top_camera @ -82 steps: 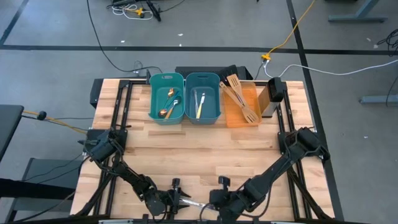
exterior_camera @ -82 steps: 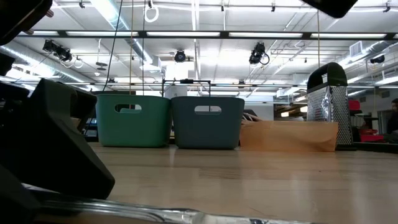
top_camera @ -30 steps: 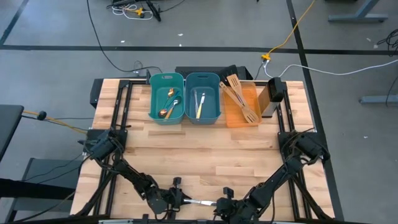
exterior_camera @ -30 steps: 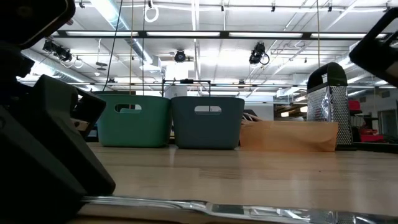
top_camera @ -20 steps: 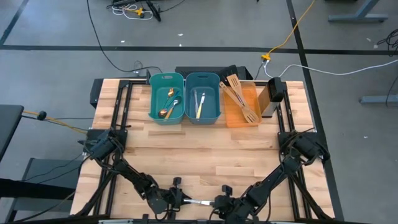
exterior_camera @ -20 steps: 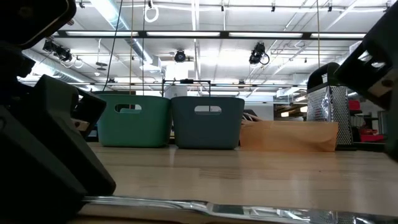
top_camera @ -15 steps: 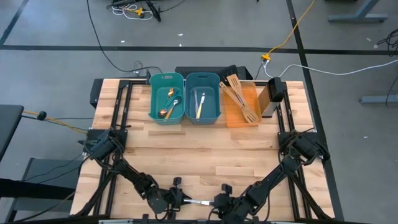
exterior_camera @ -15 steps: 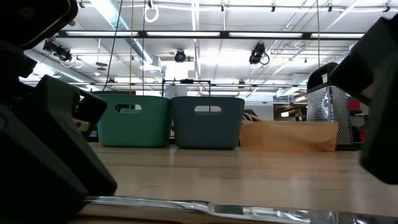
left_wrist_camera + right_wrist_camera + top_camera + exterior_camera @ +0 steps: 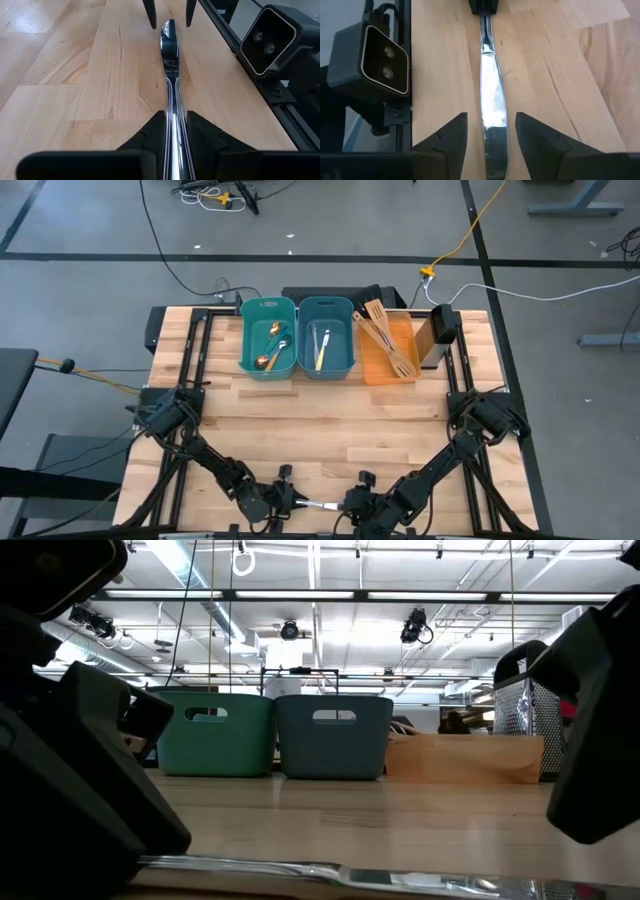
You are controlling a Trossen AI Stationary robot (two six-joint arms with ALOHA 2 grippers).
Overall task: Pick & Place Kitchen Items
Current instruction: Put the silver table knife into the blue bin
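One silver knife [image 9: 169, 75] is left, at the table's near edge. The left gripper [image 9: 168, 131] pinches its handle, and the right gripper [image 9: 491, 131] is spread around its blade. Most other utensils already lie in the bins [image 9: 297, 337] and tray [image 9: 372, 360].

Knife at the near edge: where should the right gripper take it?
The blade end. The left gripper is shut on the knife by its handle, so only the blade is free. The right gripper is open and already straddles it end-on; close across the flat blade's narrow width.
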